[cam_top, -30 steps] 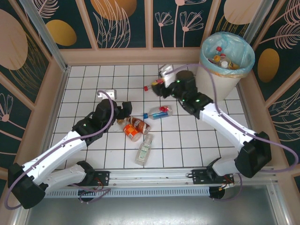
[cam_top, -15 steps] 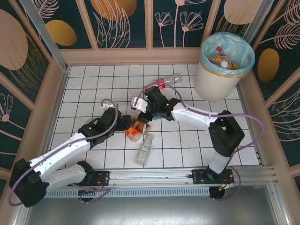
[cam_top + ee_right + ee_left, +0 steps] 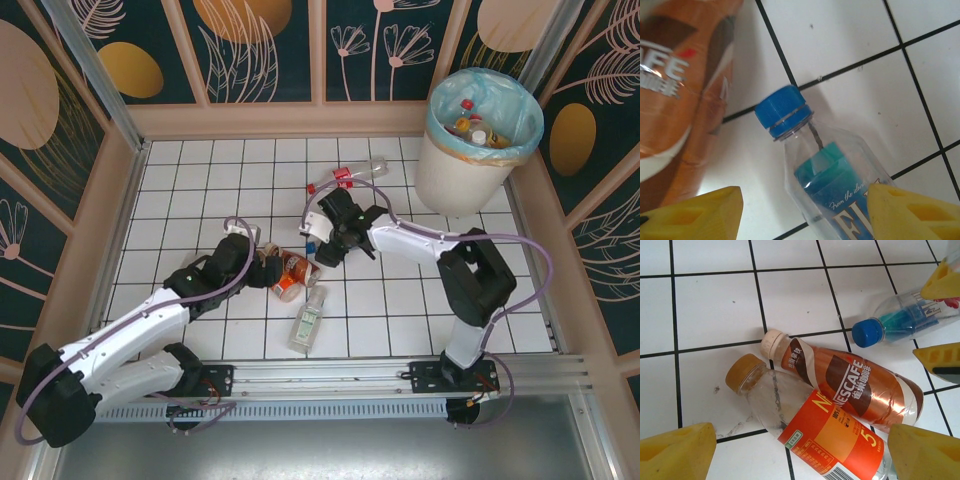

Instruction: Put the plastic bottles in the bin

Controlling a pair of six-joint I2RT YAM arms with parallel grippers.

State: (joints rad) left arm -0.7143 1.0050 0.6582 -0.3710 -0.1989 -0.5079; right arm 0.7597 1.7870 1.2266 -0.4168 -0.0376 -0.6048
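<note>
From overhead, the bin (image 3: 452, 178) stood at the far right corner of the white tiled surface (image 3: 200, 180), its teal liner (image 3: 440, 128) folded over the rim and several bottles (image 3: 468, 124) already lying inside. That view also took in a clear red-capped bottle (image 3: 365, 170) toward the far side and a green-labelled bottle (image 3: 309, 318) nearer the arm bases, each lying alone. The left arm (image 3: 130, 330) stretched diagonally from the near left corner toward the middle. The right arm (image 3: 420, 240) bent sharply at the elbow and ran its forearm leftward, low over the tiles.

The left wrist view sharpened what lay under the left gripper (image 3: 800, 440), which hung spread wide and grasped nothing. Its yellow wedge-shaped fingertips (image 3: 675, 452) sat either side of two bottles lying side by side and touching. One was a glossy brown Nescafé bottle (image 3: 855, 390) with a cream cap, the other an orange-labelled bottle (image 3: 827, 432) of clear plastic with a tan cap. Past them, the yellow fingers (image 3: 941, 282) of the right gripper (image 3: 939, 320) flanked a blue-capped bottle (image 3: 890, 325).

The right wrist view closed in on that bottle: clear plastic, ridged blue cap, teal label with white script, lying flat near the Nescafé bottle. The right gripper stood released, bare tile showing between one fingertip and the bottle's side.
</note>
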